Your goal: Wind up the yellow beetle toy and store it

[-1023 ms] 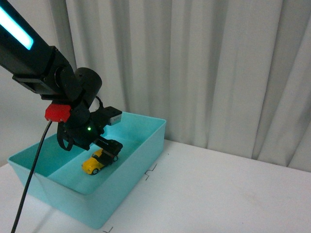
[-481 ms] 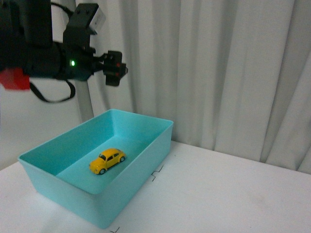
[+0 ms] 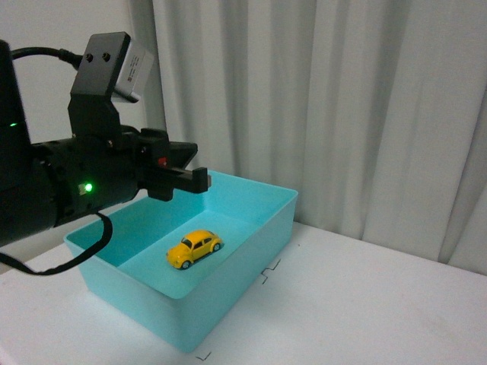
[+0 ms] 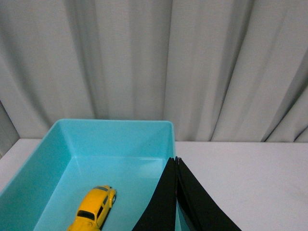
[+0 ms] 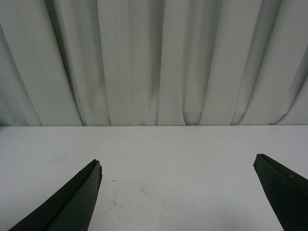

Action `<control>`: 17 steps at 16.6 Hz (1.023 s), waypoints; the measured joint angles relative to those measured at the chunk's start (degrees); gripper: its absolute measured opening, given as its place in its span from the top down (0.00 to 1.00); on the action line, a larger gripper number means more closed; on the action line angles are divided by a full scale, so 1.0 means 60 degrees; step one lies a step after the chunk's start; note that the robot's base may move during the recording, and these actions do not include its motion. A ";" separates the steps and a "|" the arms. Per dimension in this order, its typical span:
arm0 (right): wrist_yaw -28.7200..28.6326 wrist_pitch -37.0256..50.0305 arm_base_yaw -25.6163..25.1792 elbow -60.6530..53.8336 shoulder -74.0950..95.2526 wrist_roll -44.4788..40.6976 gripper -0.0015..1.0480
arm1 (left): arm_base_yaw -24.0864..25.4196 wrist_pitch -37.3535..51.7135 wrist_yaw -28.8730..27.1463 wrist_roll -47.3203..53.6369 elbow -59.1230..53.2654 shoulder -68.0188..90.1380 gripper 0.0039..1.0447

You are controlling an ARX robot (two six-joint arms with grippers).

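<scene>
The yellow beetle toy rests on its wheels on the floor of a turquoise bin. In the left wrist view the yellow beetle toy lies low in the bin. My left gripper hovers above the bin's left part, clear of the toy, shut with nothing in it; its fingertips meet in a point. My right gripper is open over bare white table, nothing between its fingers. The right arm is out of the front view.
The bin stands on a white table with grey curtains behind. Small black corner marks lie on the table beside the bin. The left arm's bulky body fills the left side.
Earlier my left gripper was down at the toy in the bin. It has let go and risen away, shut. The toy stays on the bin floor. The front view has shifted.
</scene>
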 joint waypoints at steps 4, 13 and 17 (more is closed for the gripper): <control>0.0004 0.0004 0.0000 0.0000 0.0000 0.0000 0.06 | -0.0284 -0.0284 -0.0277 -0.0004 -0.1009 -0.1526 0.99; 0.0000 0.0000 0.0000 0.0000 0.0000 0.0000 0.06 | -0.0947 -0.1027 -0.0984 -0.0011 -0.2484 -0.3544 0.99; 0.0000 -0.0004 0.0000 0.0000 0.0000 0.0000 0.06 | -0.0947 -0.2269 -0.0984 -0.0011 -0.2670 -0.5220 0.99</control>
